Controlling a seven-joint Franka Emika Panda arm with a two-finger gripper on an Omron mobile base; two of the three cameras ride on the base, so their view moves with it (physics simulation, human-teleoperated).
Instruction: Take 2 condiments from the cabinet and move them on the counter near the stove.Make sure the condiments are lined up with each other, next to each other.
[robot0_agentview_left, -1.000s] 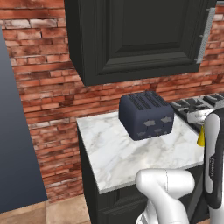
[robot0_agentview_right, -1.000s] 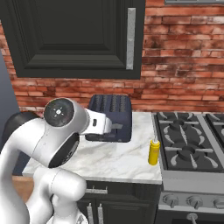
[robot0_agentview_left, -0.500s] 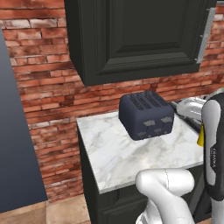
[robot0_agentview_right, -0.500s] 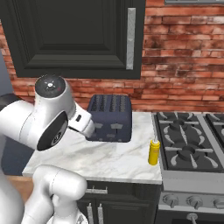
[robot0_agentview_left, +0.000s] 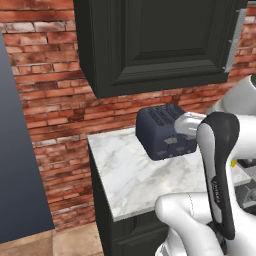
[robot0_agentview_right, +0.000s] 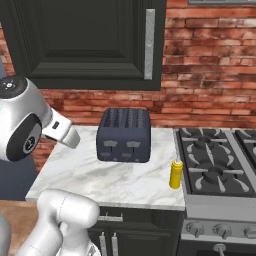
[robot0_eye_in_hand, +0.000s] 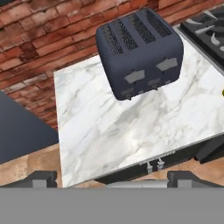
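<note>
Marble counter (robot0_agentview_right: 90, 175): toaster (robot0_agentview_right: 123, 135) at back, yellow squeeze bottle (robot0_agentview_right: 175, 174) beside stove (robot0_agentview_right: 215, 172).

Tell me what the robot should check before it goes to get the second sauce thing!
1. Yellow squeeze bottle already on the counter by the stove: ok, it stands upright at the counter's edge next to the stove.
2. Claw empty and open: ok, nothing is between its tips.
3. Cabinet door open: not ok, it is shut, and its bar handle is untouched.
4. Second condiment located: cannot tell, it may be behind the shut door.
5. Free spot beside the bottle: ok, there is bare marble between the bottle and the toaster.
</note>
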